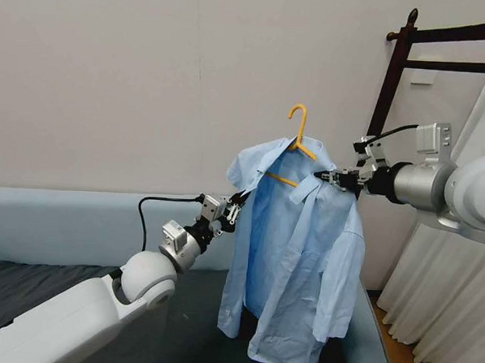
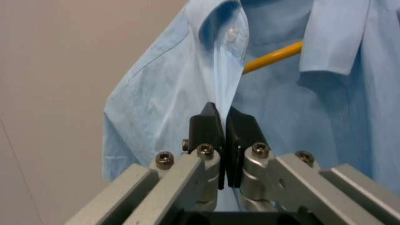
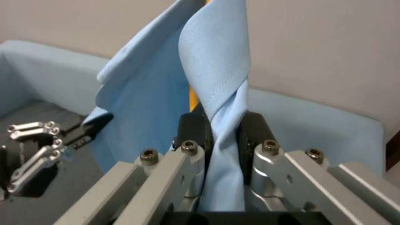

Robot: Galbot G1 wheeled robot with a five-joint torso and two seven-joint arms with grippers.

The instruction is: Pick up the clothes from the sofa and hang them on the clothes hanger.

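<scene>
A light blue shirt (image 1: 291, 265) hangs in the air on a yellow hanger (image 1: 298, 136), above the sofa. My left gripper (image 1: 235, 205) is shut on the shirt's left front edge (image 2: 222, 79), the dark pads (image 2: 206, 129) pinching the fabric. My right gripper (image 1: 328, 178) is shut on the shirt's collar at the right shoulder; the right wrist view shows a fold of blue cloth (image 3: 218, 93) running between its pads (image 3: 190, 131). A dark wooden clothes rack (image 1: 394, 76) stands behind the right arm, at the upper right.
The pale blue sofa back (image 1: 61, 221) and dark seat cushion (image 1: 25, 284) lie below and to the left. White curtains (image 1: 455, 306) hang at the right. A plain wall (image 1: 150, 79) is behind the shirt.
</scene>
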